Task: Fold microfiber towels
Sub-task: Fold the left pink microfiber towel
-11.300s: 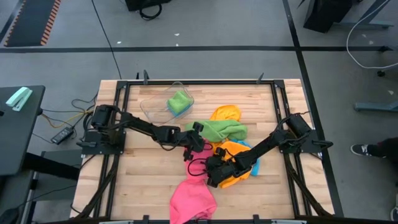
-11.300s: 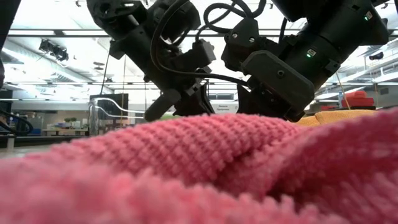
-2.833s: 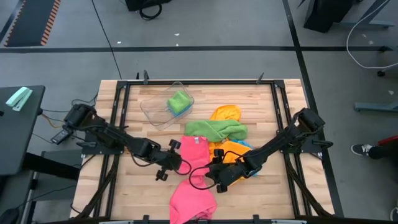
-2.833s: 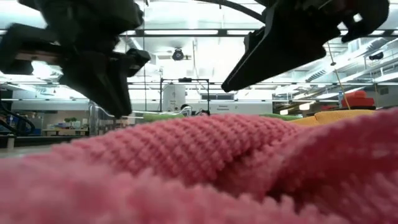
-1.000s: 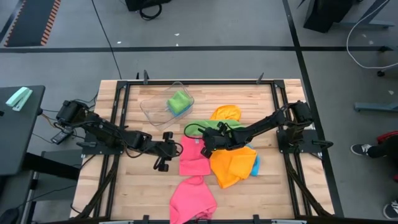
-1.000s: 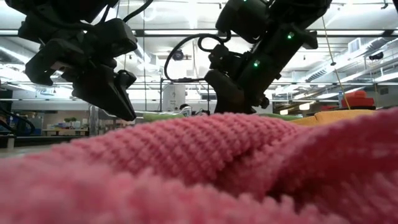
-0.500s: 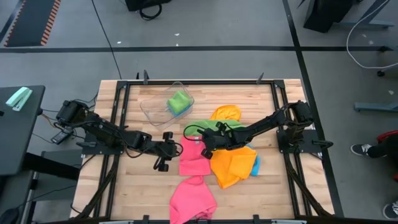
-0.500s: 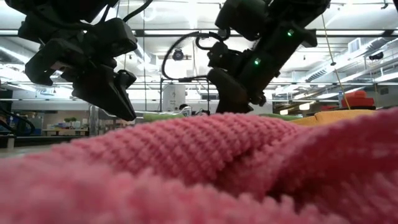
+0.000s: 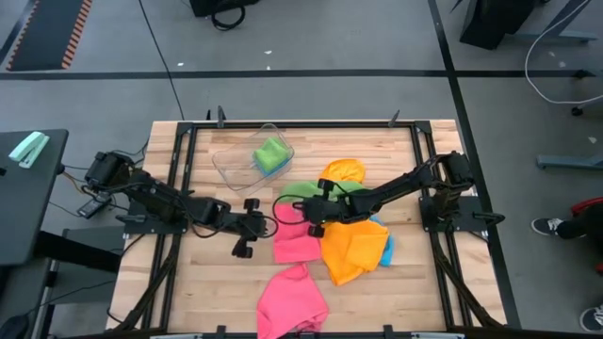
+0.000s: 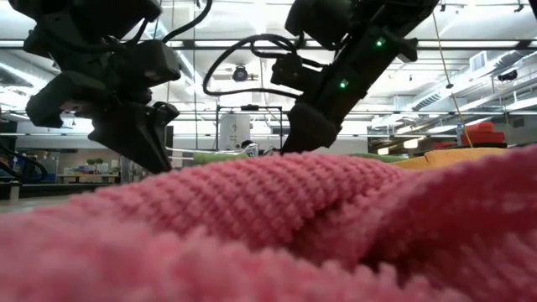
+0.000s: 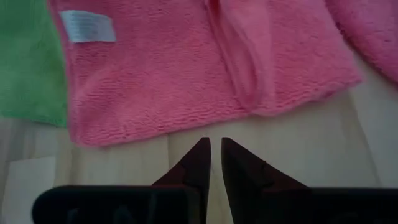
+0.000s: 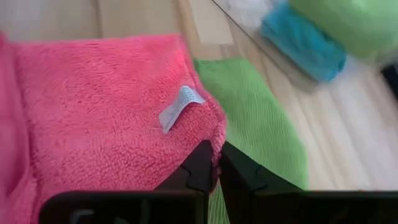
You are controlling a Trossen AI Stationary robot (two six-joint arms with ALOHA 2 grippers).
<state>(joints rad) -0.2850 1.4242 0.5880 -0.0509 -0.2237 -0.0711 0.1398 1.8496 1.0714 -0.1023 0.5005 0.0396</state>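
- High view: arms reach low toward the tabletop's [image 9: 207, 282] middle. The left pincer [image 9: 243, 247] lies just beside the folded pink towel [image 9: 297, 243]; the right pincer [image 9: 316, 224] sits at that towel's far corner, beside the green towel [image 9: 325, 196]. A clear tub [image 9: 231, 165] near the far edge holds a folded green cloth [image 9: 271, 153] on something blue. An orange towel [image 9: 350, 247] and a second pink towel [image 9: 292, 301] lie nearby.
- Low view: pink cloth [image 10: 277, 235] fills the foreground; both arms hang above it.
- Left wrist view: fingers [image 11: 196, 163] pressed nearly together, empty, over bare wood, short of the pink towel's edge; its white label [image 11: 87, 27] is unreadable.
- Right wrist view: fingers [image 12: 200, 163] pinch the pink towel's corner, near a blank-looking tag [image 12: 179, 107].
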